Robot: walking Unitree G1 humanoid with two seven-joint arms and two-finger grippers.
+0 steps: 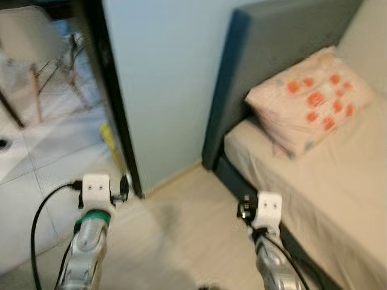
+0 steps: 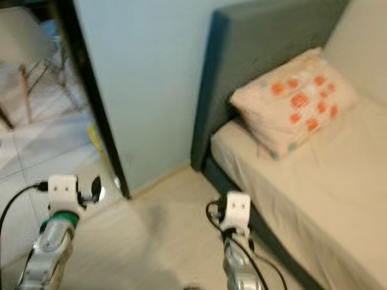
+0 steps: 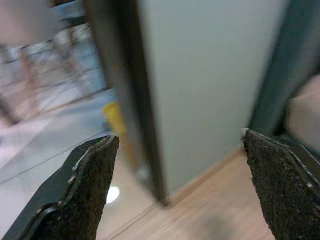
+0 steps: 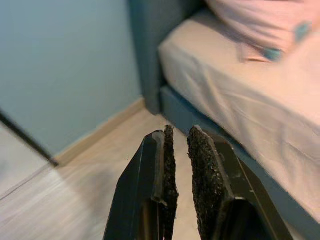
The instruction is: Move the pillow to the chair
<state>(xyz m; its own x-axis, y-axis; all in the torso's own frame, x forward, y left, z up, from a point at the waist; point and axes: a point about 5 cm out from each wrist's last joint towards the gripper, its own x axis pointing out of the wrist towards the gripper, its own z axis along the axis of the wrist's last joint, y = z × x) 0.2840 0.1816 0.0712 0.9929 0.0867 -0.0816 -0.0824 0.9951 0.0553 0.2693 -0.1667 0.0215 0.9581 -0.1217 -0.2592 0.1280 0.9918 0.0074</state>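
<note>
A pink pillow (image 1: 311, 99) with orange and teal patches leans against the grey headboard (image 1: 284, 42) at the head of the bed (image 1: 320, 193). A white chair (image 1: 36, 36) with wooden legs stands at the far left, beyond the doorway. In the left wrist view my left gripper (image 3: 180, 165) is open, its fingers (image 3: 87, 192) wide apart and nothing between them. My right gripper (image 4: 181, 165) is shut and holds nothing; it hangs low beside the bed's edge, short of the pillow (image 4: 262, 22).
A pale blue wall (image 1: 163, 78) with a dark door frame (image 1: 115, 103) stands between the bed and the tiled room at the left. A yellow object (image 1: 110, 142) leans by the frame. Wooden floor (image 1: 181, 241) lies ahead of me.
</note>
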